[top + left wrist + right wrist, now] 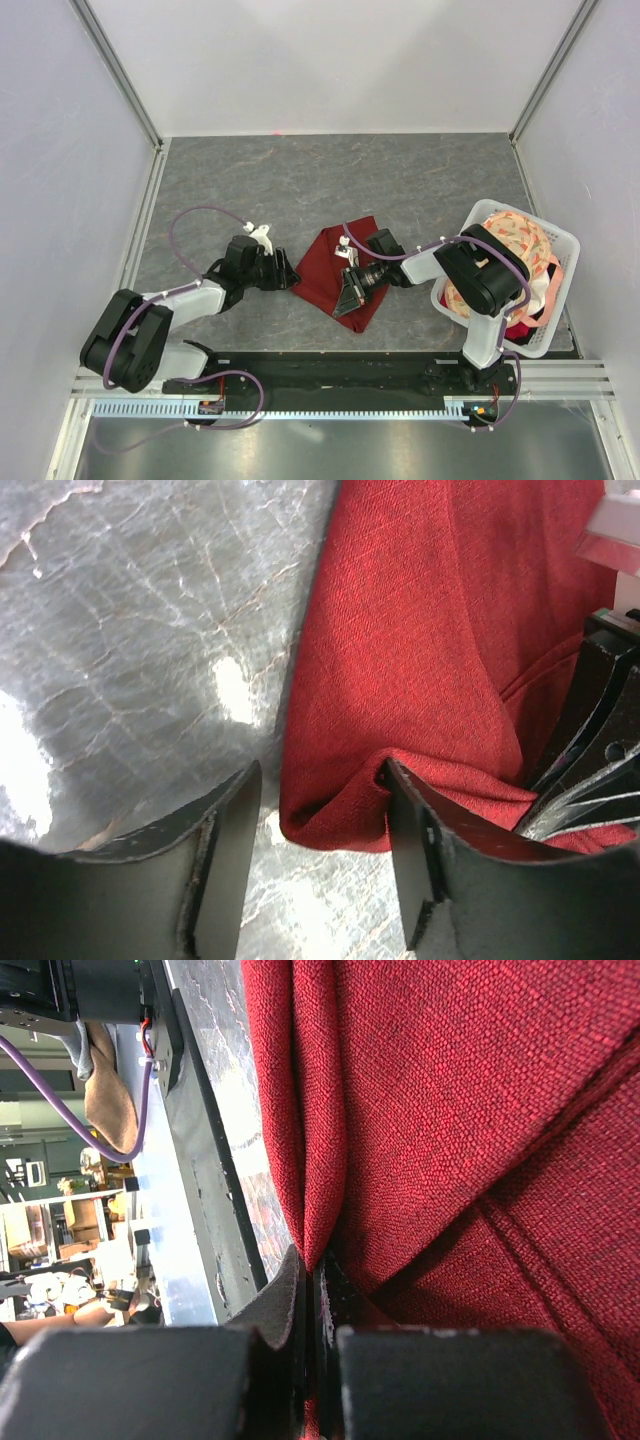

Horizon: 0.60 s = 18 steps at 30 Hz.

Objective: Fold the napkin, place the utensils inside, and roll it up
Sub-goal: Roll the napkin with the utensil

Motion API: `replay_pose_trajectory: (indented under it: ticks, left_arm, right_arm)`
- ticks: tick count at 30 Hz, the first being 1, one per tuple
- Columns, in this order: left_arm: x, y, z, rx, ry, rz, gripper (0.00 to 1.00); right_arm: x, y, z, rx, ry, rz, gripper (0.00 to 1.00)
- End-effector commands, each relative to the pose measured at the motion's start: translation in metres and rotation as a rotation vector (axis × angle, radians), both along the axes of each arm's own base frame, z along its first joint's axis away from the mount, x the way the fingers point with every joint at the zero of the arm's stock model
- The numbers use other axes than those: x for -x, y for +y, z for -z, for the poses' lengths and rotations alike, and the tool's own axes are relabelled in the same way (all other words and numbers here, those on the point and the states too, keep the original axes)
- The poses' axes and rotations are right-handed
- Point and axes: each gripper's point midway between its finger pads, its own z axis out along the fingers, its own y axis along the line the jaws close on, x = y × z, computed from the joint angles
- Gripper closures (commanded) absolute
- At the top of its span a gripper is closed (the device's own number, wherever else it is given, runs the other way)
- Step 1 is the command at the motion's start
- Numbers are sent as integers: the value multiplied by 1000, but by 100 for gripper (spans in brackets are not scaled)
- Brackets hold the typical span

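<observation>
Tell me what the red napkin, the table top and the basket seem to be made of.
Napkin: woven cloth, matte; coarse threads show, maybe linen or cotton. Table top: grey stone-like surface, glossy; pale veins and glare, perhaps only laminate. Basket: white plastic, probably; lattice walls.

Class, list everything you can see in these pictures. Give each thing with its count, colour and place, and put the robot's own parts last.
Dark red fabric napkin: one, burgundy, folded, middle of the table.
White plastic lattice basket: one, white, right edge of the table.
Peach-and-cream floral cloth: count unclear, heaped in the basket.
Grey marbled tabletop: one, grey, beneath everything.
Left pincer: one, black, open, astride the napkin's corner.
Right pincer: one, black, shut on a fold of the napkin.
</observation>
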Motion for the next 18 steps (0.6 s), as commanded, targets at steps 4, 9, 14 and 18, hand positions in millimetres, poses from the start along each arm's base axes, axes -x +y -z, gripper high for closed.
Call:
replay_pose_trajectory:
  ticks: [4,9,14,18]
  left_arm:
    - [-5,-5,7,7,13,9,46]
    - [-4,-8,10,12,31,25,61]
    - [1,-9,13,12,50,47,86]
    - [2,-12,13,18,71,62,97]
  right_arm:
    - [2,-13,26,93,0,23,100]
    - [1,-14,27,103,-7,27,100]
    - [-2,-15,26,123,-35,35,100]
    - [-6,-21,24,173,-70,46,100]
